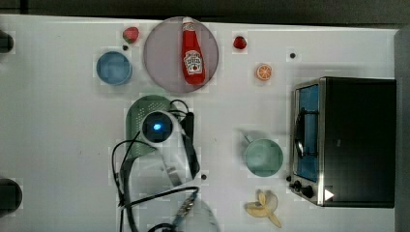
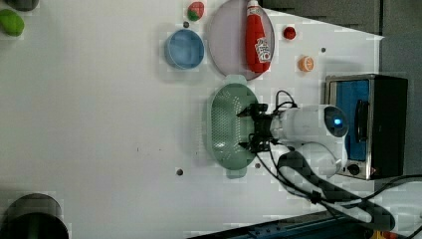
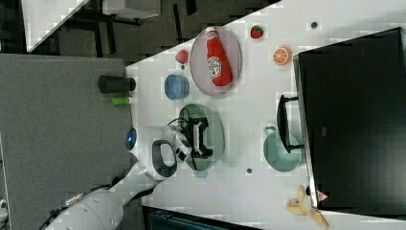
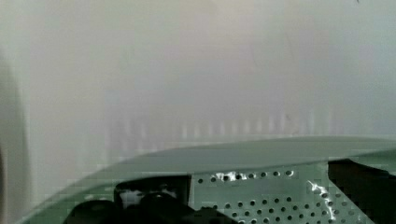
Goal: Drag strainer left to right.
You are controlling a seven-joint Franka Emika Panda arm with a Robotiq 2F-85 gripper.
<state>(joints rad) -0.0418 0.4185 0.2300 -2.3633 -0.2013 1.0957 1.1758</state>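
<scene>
The desk (image 1: 58,121) carries one strainer (image 2: 226,124), one mug (image 1: 263,157), one blue bowl (image 1: 114,68) and one plate (image 1: 159,63) with a single ketchup bottle (image 1: 193,50) on it. There are two strawberries (image 1: 130,34) (image 1: 240,42) (both near the plate), one orange slice (image 1: 264,72) and one banana peel (image 1: 263,207). One toaster oven (image 1: 353,140) stands at the desk's edge.
</scene>
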